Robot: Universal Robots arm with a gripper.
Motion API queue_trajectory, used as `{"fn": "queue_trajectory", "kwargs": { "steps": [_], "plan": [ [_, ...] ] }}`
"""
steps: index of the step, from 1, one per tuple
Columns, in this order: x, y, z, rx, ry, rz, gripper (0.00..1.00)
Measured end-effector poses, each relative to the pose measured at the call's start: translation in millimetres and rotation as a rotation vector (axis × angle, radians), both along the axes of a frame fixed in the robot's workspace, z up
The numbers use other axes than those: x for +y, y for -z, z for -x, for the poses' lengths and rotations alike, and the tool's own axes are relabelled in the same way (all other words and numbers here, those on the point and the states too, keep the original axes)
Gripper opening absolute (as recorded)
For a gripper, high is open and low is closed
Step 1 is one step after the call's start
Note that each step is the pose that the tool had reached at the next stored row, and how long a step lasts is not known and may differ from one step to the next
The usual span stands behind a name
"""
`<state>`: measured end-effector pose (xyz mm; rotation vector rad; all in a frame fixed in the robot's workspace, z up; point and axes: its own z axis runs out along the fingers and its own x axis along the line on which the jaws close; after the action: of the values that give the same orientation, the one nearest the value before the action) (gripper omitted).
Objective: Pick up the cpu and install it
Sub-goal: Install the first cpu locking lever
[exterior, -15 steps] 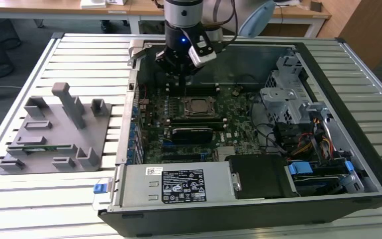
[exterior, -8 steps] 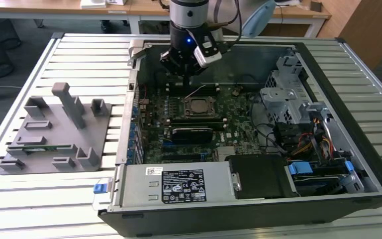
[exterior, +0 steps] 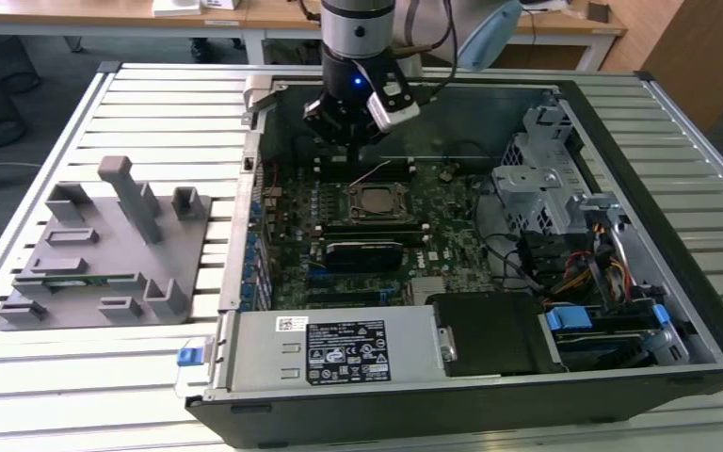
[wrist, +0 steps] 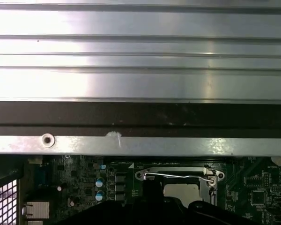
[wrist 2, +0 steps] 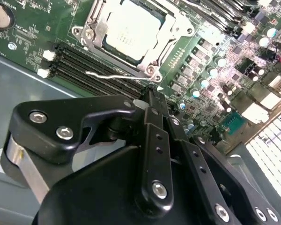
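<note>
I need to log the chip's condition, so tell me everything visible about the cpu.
The cpu, a flat square chip with a pale silver-grey metal top, lies level in the black square socket with its metal frame on the green motherboard. The frame's rim surrounds all its edges, and faint print marks its top. Nothing rests on it. A thin wire lever lies beside the socket. The black robot hand hangs above and to one side, apart from it.

Silver-grey cpu (wrist 2: 131, 30), green mobo (wrist 2: 215, 47), blk hand (wrist 2: 152, 96)
</note>
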<state>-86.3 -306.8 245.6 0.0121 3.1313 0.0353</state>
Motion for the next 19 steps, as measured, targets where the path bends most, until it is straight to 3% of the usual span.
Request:
{"fn": "queue_trajectory", "kwargs": {
  "steps": [4, 11, 19],
  "plan": [
    [-0.1, 2.5, -1.6, -0.0026, 0.0, -0.0006, 0.11],
    [0.1, 6.4, -21.0, -0.0027, -0.006, -0.0007, 0.11],
    [1.3, 12.6, -28.2, -0.0028, -0.054, -0.0005, 0.11]
  ]
}}
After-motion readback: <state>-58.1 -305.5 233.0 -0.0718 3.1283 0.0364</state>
